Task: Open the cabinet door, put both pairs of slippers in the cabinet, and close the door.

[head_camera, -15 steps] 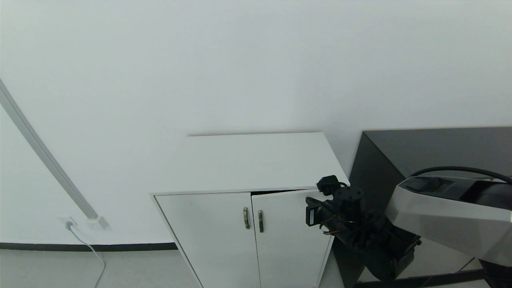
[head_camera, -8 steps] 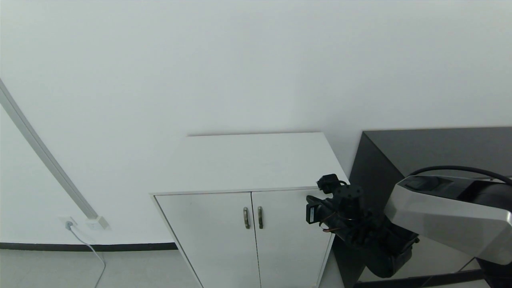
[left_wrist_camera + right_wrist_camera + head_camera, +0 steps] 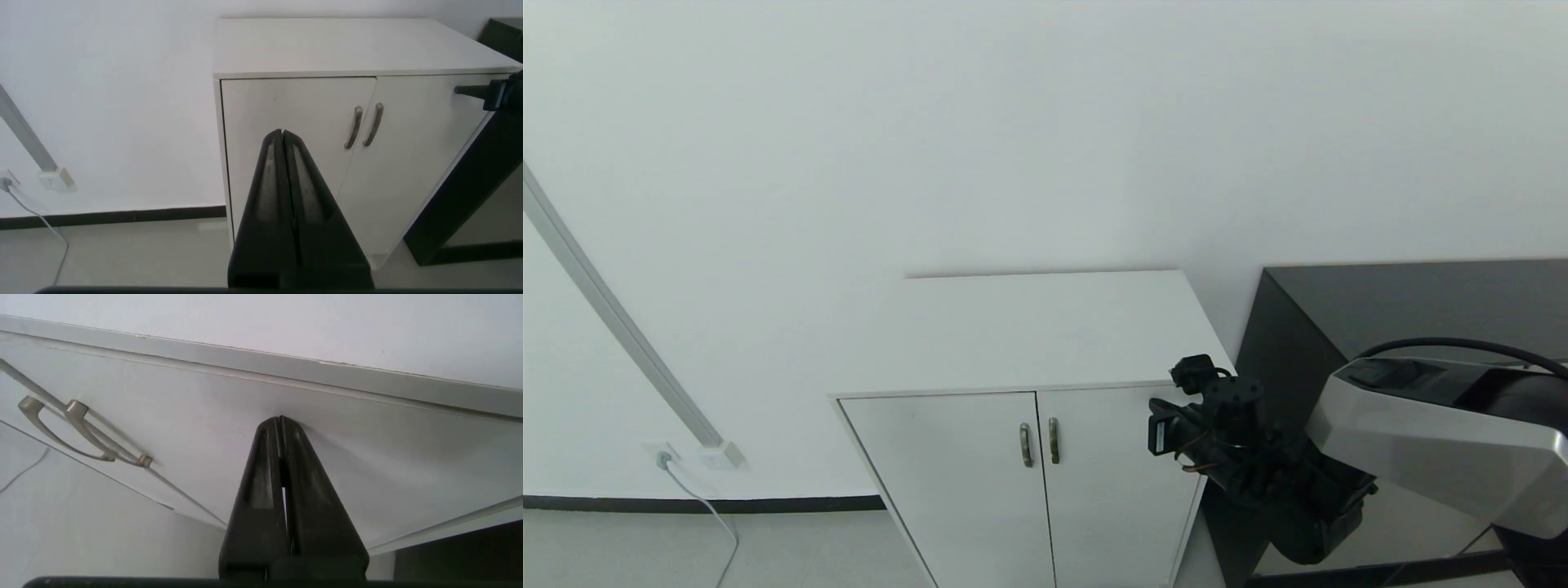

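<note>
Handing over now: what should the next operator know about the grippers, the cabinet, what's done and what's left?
Left gripper: shut, empty, held back facing the cabinet.
Right gripper: shut, empty, tips against the right door near its top edge.
That door, ajar a second ago, now sits flush beside the left door.
Done: door closed.
Left: slippers inside cannot be confirmed with the doors shut; probably just back the right arm off.
</note>
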